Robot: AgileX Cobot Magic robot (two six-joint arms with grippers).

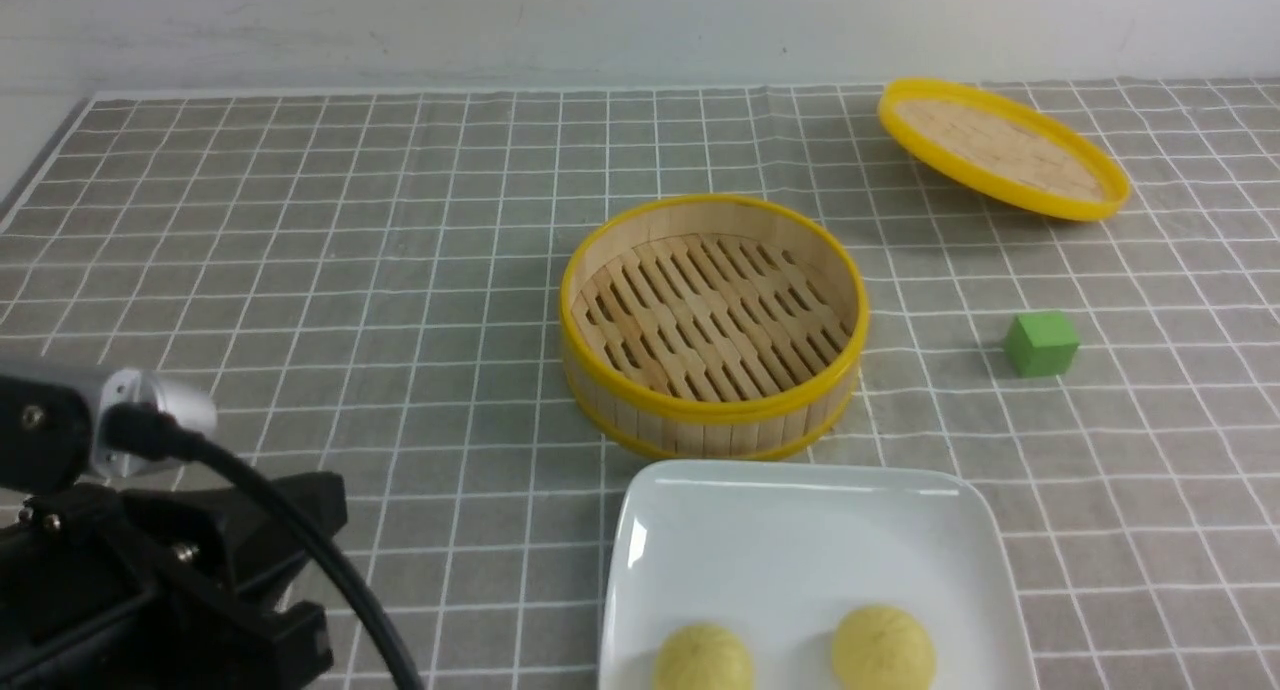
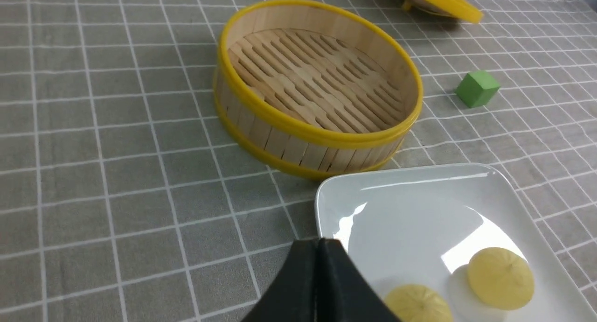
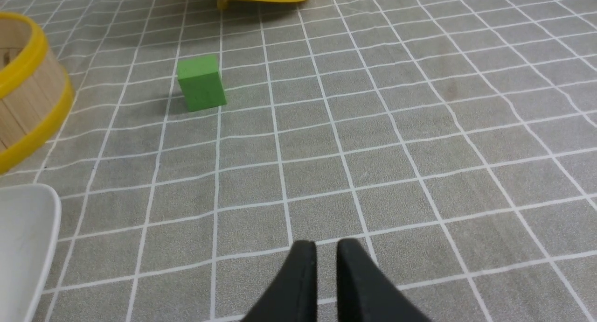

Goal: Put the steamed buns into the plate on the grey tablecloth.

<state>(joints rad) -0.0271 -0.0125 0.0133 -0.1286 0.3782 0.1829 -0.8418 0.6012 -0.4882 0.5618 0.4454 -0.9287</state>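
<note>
Two pale-yellow steamed buns [image 1: 703, 658] [image 1: 884, 650] lie side by side in the near part of the white square plate [image 1: 800, 475], which rests on the grey tablecloth [image 1: 300, 270]. In the left wrist view both buns [image 2: 501, 277] [image 2: 417, 303] sit in the plate [image 2: 410, 172]. My left gripper [image 2: 318, 241] is shut and empty, held high over the cloth, well left of the plate. My right gripper [image 3: 326, 247] is slightly open and empty, with only a narrow slit between its fingers, over bare cloth to the right of the plate [image 3: 28, 228]. It is out of the front view.
An empty bamboo steamer basket [image 1: 712, 390] stands just behind the plate. Its yellow-rimmed lid [image 1: 1003, 148] lies at the back right. A green cube [image 1: 1041, 343] sits right of the basket. My left arm [image 1: 170, 570] fills the near left corner.
</note>
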